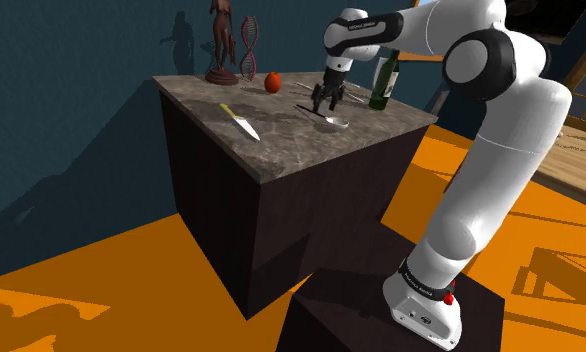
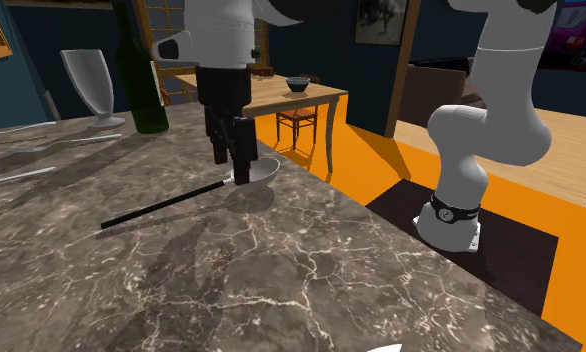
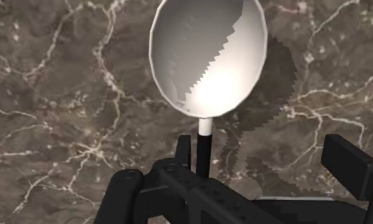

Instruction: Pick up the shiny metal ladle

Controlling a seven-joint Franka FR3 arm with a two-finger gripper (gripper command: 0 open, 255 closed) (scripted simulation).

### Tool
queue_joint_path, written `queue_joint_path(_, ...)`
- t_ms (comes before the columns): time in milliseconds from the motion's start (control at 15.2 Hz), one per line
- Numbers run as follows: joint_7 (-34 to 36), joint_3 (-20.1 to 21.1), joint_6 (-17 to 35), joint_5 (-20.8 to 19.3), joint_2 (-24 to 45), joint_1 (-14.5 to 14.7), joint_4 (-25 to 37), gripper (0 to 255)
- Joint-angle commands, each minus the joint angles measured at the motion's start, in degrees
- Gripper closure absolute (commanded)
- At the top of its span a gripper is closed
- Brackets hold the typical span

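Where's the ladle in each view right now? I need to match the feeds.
Shoulder view: ladle on the marble top, upper centre, below the gripper.
Second exterior view: ladle centre-left, bowl near the top's edge.
Wrist view: ladle bowl upper centre, handle running back to the gripper.
Shared landmark: the gripper above it.

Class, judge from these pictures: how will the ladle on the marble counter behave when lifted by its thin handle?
The ladle probably stays stiff: its handle looks straight and rod-like. Gripped near the bowl, the long handle may droop or swivel in the claw. That smooth, thin handle could also slip.
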Motion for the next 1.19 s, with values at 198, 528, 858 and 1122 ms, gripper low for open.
queue_joint_path(198,-1.66,-1.00,-0.66,5.04,9.64,-2.95,11.76,0)
queue_joint_path(528,-2.11,-0.82,3.00,5.31,10.02,-2.90,8.44,0)
queue_joint_path(858,-2.30,-0.74,4.87,5.48,10.26,-2.82,6.80,255)
queue_joint_path(1122,-2.30,-0.74,4.94,5.46,10.17,-2.80,6.65,255)
